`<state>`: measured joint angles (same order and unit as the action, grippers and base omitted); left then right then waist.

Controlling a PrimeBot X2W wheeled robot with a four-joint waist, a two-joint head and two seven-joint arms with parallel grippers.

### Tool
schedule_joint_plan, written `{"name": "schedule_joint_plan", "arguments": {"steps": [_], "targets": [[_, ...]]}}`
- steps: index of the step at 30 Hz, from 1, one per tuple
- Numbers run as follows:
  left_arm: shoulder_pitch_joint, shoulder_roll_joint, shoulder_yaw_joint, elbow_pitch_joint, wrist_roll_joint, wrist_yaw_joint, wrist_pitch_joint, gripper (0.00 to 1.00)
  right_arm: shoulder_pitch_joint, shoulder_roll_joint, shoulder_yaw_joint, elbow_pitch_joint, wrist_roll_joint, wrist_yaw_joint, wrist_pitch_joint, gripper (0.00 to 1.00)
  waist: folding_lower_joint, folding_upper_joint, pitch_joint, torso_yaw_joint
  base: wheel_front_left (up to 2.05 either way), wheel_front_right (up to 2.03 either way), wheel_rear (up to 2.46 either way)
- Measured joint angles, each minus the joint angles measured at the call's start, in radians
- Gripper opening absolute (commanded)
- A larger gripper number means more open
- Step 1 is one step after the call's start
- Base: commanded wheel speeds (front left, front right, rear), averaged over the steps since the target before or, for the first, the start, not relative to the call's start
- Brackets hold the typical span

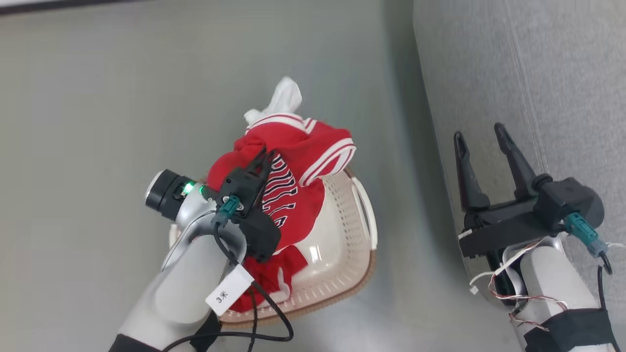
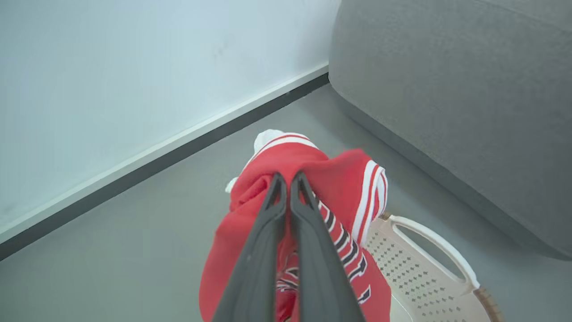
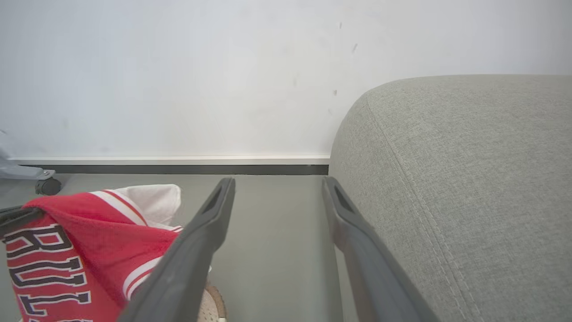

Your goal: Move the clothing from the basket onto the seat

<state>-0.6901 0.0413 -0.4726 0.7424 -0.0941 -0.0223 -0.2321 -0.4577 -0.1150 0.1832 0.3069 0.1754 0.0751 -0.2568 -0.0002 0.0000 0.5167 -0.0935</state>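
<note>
My left gripper (image 1: pixel 264 157), fingers pinched tight on a red jersey (image 1: pixel 293 142), held it bunched above the white basket (image 1: pixel 342 230) on the grey floor (image 1: pixel 98 122). What looked like a second red garment (image 1: pixel 266 276) lay inside, partly hidden by my arm. My right gripper (image 1: pixel 478 130) hung spread wide and empty at the edge of the grey seat (image 1: pixel 538 73).

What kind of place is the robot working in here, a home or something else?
Probably an indoor room arranged like a living area, perhaps a test room. A large grey seat stands on a bare grey floor by a plain white wall, near a laundry basket with red clothing.
</note>
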Motion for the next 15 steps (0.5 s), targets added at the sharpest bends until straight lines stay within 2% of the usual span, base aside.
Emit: {"name": "schedule_joint_plan", "arguments": {"steps": [7,15], "targets": [[-0.02,0.0,-0.023,-0.056,-0.048,-0.022,0.0,0.0,0.022,-0.002,-0.001,0.033,0.0,0.005,0.0,1.0,0.0,0.0,-0.095,0.039,0.0,0.0,0.0],[-0.046,-0.001,-0.049,-0.086,-0.112,-0.023,-0.003,0.0,0.049,-0.013,0.005,0.068,-0.002,0.013,0.0,1.0,0.0001,0.0,-0.204,0.071,0.0,0.0,0.0]]}}
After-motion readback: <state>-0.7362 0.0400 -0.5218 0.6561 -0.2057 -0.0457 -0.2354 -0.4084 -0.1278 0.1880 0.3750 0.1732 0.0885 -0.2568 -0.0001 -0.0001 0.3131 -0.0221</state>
